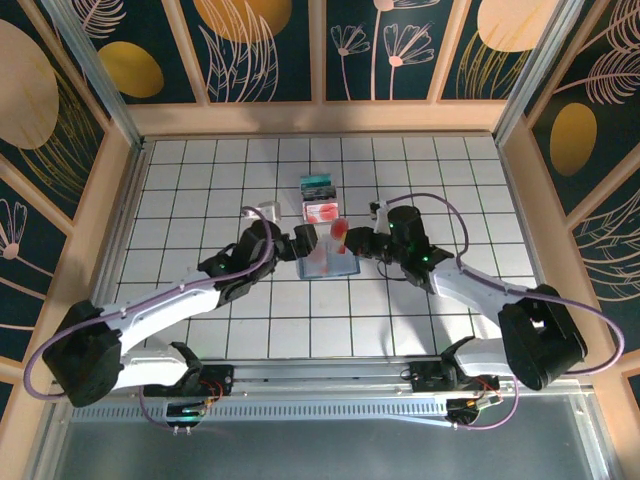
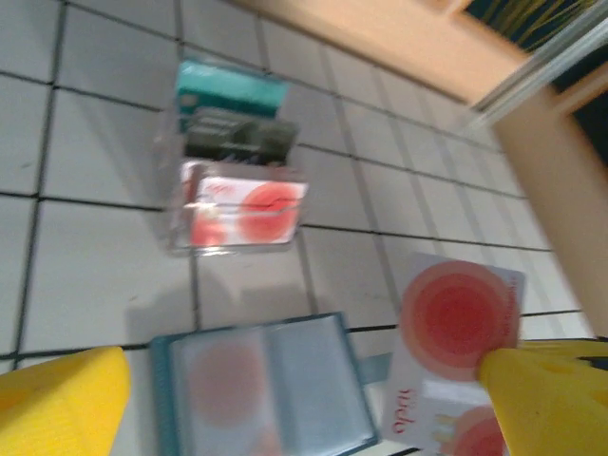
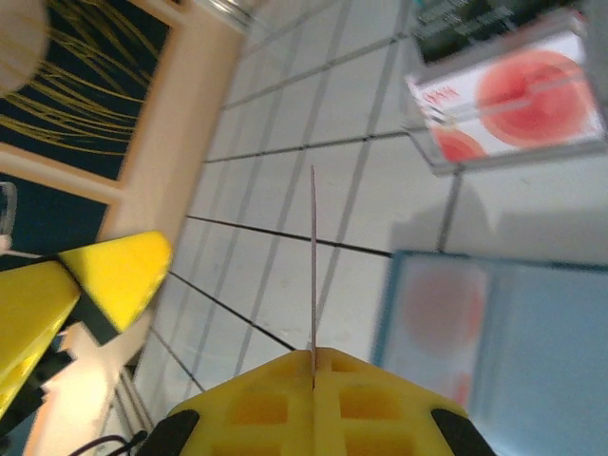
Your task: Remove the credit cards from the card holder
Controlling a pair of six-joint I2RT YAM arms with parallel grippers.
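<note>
Right gripper [image 3: 313,353] pinches a whitish-pink card with red circles [image 2: 456,313] upright above the table.
Its red script is too blurred to read. Left gripper [image 2: 302,366] stands spread wide above the open slate-blue card holder [image 1: 328,265], mid-table. Just beyond, a clear plastic box [image 2: 180,204] holds a teal card [image 2: 231,85].

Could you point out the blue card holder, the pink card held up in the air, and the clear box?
card holder [image 3: 532,342], right wrist view, its open blue inside.
pink card [image 2: 458,313], left wrist view, its red circle.
clear box [image 2: 237,214], left wrist view, front wall.
</note>
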